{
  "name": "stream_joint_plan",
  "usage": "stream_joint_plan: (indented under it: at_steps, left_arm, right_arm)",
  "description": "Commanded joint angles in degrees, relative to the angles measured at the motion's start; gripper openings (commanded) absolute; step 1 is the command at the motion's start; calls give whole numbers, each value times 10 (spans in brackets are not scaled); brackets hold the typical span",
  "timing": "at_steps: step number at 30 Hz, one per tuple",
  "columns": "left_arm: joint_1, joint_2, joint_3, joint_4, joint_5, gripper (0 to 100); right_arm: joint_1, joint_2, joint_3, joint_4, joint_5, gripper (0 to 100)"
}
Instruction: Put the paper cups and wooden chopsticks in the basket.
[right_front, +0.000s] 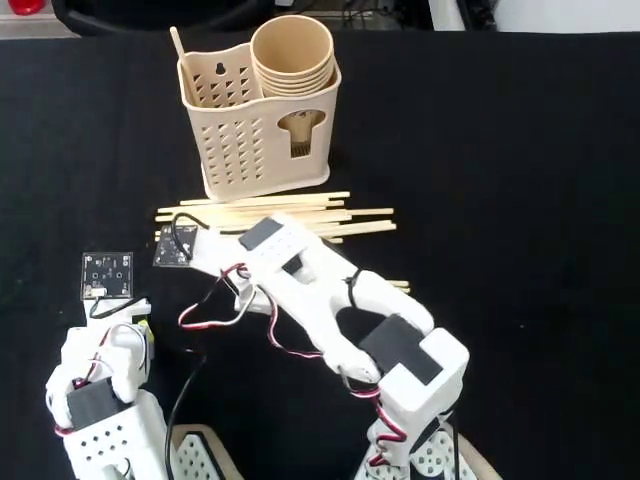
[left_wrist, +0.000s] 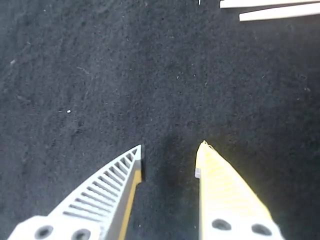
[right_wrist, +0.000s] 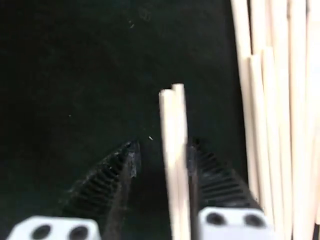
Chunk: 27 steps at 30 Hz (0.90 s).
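Crowding the right hand, loose chopsticks lie before the basket.

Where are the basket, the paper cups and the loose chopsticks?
basket (right_front: 255, 150), high view, its perforated front wall.
paper cups (right_front: 292, 58), high view, inside of the stack's top cup.
chopsticks (right_front: 320, 208), high view, middle of the pile lying beside the basket.

Matt black cloth table, pale wooden chopsticks (smooth), perforated plastic basket.

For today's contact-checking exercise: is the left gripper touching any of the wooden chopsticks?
Apart. The left wrist view shows bare black cloth between the left gripper and the wooden chopsticks.
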Motion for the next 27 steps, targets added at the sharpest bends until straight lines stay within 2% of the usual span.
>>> stream_joint_plan:
  at_steps: [1,10,20,23,27]
  left_arm:
    - [-7,-2,-9,-6,-4,184]
    - [-7,-2,-9,-6,-4,183]
    - [-7,-2,-9,-6,-4,183]
    - [-7,-2,-9,-6,-4,183]
    - [-7,-2,-9,-6,-4,183]
  right_arm:
    - [8,0,-26,10,-2,28]
    - [8,-14,-25,11,-5,11]
    - [6,-168,-20,76,-2,11]
    - [4,-175,-8,68,-2,11]
    - [4,-134,38,-10,-4,12]
